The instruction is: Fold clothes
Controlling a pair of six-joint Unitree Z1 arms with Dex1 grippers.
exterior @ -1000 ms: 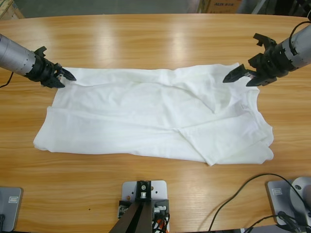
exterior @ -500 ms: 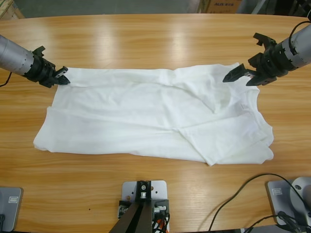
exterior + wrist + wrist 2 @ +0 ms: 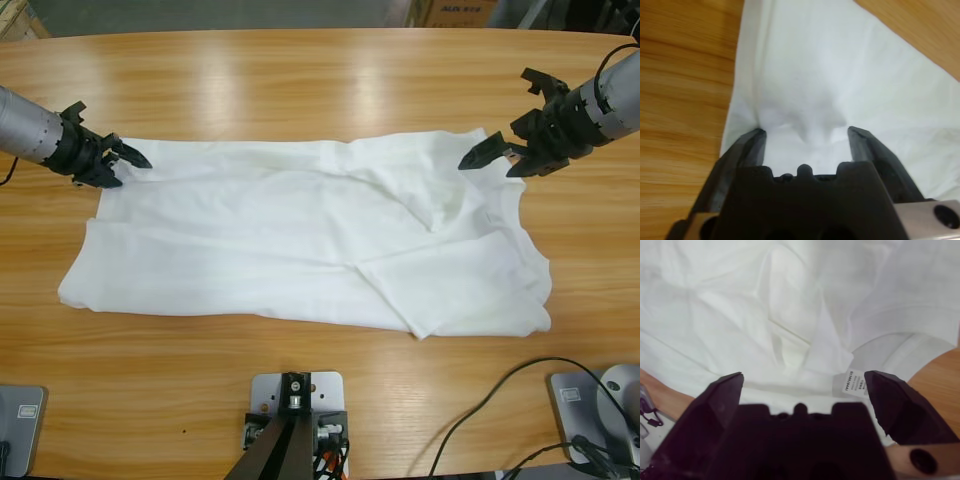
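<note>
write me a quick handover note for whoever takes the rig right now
Left gripper: open, its jaws either side of the T-shirt fabric at its far left corner.
Right gripper: open, over the shirt's far right edge, near the label, holding nothing.
T-shirt: spread lengthwise on the table, wrinkled, near right part doubled over.
Done: no neat fold yet.
Left: grip both far corners, then fold.

The left arm enters from the left edge, its end effector (image 3: 128, 160) low with jaws parted. The right arm comes in from the right edge, its end effector (image 3: 490, 154) angled down-left, jaws spread wide.
</note>
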